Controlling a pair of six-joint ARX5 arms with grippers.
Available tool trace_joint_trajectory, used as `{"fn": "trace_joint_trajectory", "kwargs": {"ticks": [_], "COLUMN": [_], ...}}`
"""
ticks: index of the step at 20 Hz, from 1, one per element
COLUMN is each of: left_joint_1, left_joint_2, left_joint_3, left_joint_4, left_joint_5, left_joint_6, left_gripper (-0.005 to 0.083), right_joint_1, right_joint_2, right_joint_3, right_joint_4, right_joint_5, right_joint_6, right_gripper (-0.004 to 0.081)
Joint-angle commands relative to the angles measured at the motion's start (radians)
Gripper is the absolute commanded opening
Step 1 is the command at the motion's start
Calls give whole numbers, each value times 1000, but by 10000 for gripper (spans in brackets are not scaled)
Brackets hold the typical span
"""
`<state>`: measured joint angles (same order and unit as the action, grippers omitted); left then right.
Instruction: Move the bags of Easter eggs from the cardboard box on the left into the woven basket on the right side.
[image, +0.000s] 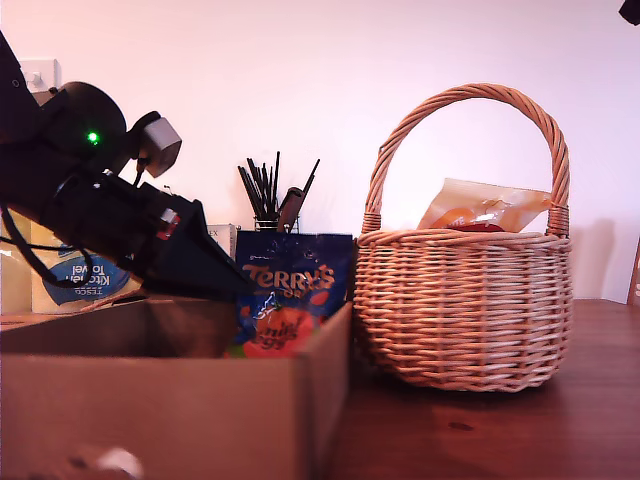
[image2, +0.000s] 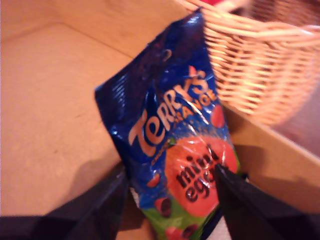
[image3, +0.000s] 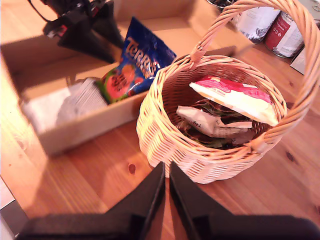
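A dark blue Terry's bag (image: 290, 290) (image2: 175, 130) (image3: 135, 60) stands tilted against the side wall of the cardboard box (image: 150, 420) (image2: 50, 100) (image3: 85, 125) that faces the basket. My first gripper (image: 235, 290) (image2: 171, 170) (image3: 112, 42) reaches down into the box, open, with one finger on each side of the bag's lower end. The woven basket (image: 460, 300) (image2: 250, 65) (image3: 150, 115) stands next to the box, at the exterior view's right. It holds a cream and red bag (image: 485, 210) (image3: 235, 95) on top of other bags (image3: 215, 122). My second gripper (image3: 166, 200) hovers shut and empty over the table beside the basket.
A pale ribbed packet (image3: 80, 100) lies in the box. Behind the box stand a kitchen towel pack (image: 75, 275) and a cup of dark sticks (image: 270, 195). Tins (image3: 260, 20) stand past the basket. The basket's tall handle (image: 470, 95) arches over its opening.
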<state>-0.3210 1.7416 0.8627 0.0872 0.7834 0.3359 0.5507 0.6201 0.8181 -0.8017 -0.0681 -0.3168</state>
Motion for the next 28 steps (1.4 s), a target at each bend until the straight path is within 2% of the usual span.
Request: {"fn": "trace_joint_trajectory", "kwargs": {"ticks": [1, 5, 13, 17, 21, 28], "left_joint_1": [-9, -16, -61, -61, -97, -140], "left_joint_2": [-3, -3, -3, -3, -2, -2], "left_joint_3": [-3, -3, -3, -3, -3, -3], "left_joint_4": [-5, -1, -37, 54, 124, -5], "left_joint_5": [46, 129, 124, 92, 61, 72], "left_joint_6": [3, -6, -2, -2, 3, 55], "left_gripper": [409, 410, 409, 410, 410, 408], "right_joint_1": [-3, -3, -3, -3, -3, -3], "right_joint_2": [-1, -1, -1, -1, -1, -1], "right_joint_3": [2, 2, 2, 2, 2, 2], "right_joint_4": [3, 3, 1, 0, -9, -12], "right_joint_5": [-2, -2, -2, -2, -2, -2], "right_joint_6": [-5, -5, -5, -5, -5, -5], "right_gripper": [-13, -13, -13, -13, -13, -13]}}
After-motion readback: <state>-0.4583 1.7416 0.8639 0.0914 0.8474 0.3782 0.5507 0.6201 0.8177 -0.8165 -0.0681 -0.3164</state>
